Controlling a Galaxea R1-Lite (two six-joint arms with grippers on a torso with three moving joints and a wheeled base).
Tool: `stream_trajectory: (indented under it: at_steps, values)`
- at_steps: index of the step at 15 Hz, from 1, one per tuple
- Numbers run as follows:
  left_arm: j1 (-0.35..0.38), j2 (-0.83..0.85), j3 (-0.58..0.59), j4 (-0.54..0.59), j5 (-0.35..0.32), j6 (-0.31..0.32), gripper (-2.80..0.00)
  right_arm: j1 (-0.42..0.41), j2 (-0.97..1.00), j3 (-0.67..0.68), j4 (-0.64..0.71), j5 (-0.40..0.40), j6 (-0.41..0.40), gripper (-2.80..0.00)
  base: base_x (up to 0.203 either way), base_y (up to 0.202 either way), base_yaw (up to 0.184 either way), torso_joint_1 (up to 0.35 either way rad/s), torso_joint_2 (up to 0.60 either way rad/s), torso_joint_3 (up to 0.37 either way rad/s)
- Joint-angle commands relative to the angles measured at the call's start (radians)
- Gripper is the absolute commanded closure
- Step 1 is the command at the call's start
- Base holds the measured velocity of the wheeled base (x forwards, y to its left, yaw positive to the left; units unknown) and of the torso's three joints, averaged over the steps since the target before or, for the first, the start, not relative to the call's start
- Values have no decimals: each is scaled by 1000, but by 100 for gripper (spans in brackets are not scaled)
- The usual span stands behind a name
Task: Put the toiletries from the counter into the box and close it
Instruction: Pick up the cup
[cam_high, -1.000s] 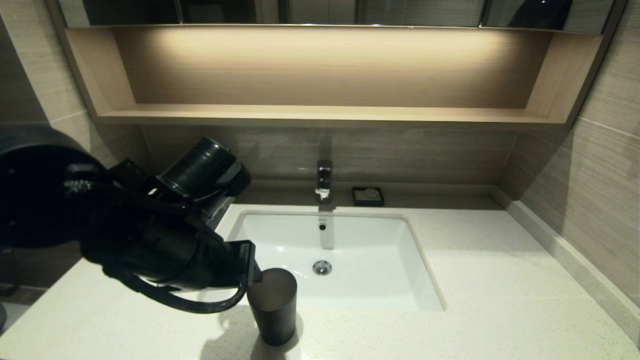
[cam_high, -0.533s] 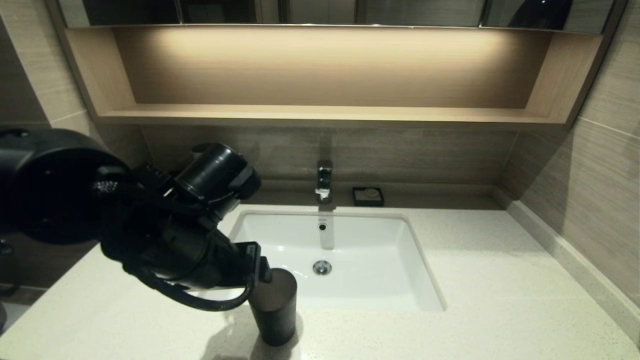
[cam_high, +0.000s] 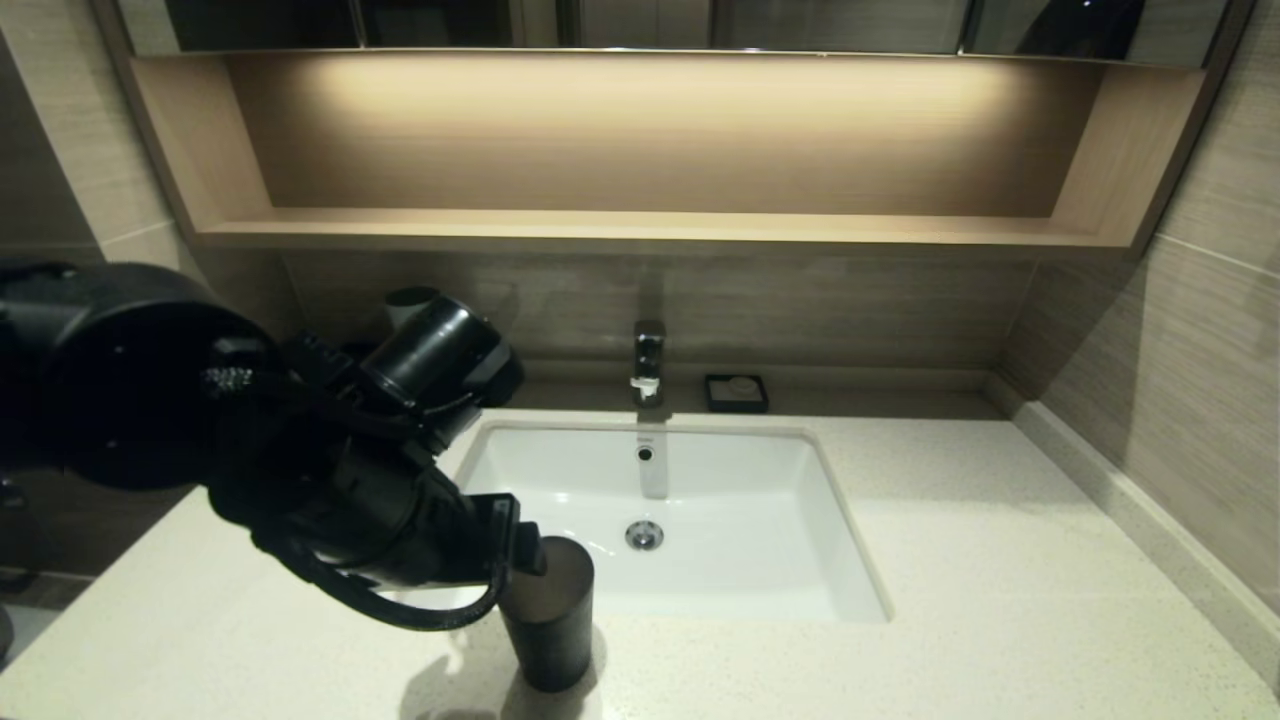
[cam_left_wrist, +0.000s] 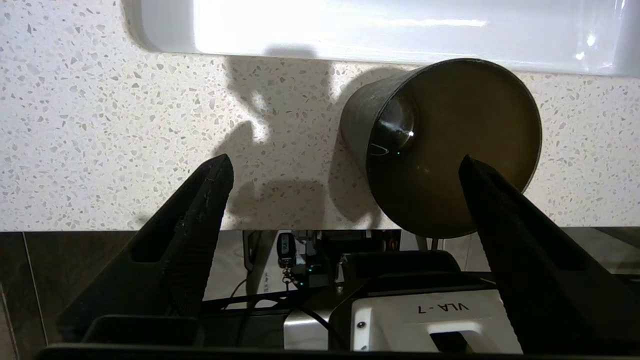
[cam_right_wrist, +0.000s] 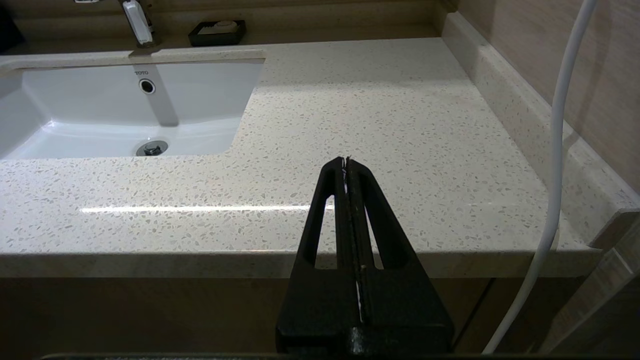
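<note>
Counter (cam_high: 1000, 600) runs left-right; left gripper (cam_left_wrist: 345, 165) fingers spread above cup (cam_left_wrist: 450, 145).

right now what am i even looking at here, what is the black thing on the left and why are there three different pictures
It is a two-armed robot at a bathroom counter. One picture comes from a camera on its head, the other two from cameras on its wrists.

The black bulk in the head view is its left arm, reaching over the counter's front edge. Its left hand is open and holds nothing, one finger crossing in front of a dark grey cup that stands upright by the white basin.

The right hand is shut and empty, low at the counter's front edge on the right side.

Behind the basin are a tap and a small black soap dish. No packets or box show.
</note>
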Motion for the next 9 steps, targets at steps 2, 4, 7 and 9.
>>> stream_trajectory:
  at_steps: [2, 4, 7, 9]
  values:
    - [-1, -2, -1, 3, 1, -5, -280, 0, 2, -1, 0, 0, 1, 0, 0, 0, 0, 0, 0, 0]
    - [-1, -33, 14, 2, 5, -7, -280, 0, 2, 1, 0, 0, 1, 0, 0, 0, 0, 0, 0, 0]
    - [-1, -135, 111, -35, 6, -13, -280, 0, 2, 1, 0, 0, 1, 0, 0, 0, 0, 0, 0, 0]
    - [-1, -203, 209, -124, 7, -5, -280, 0, 2, 0, 0, 0, 1, 0, 0, 0, 0, 0, 0, 0]
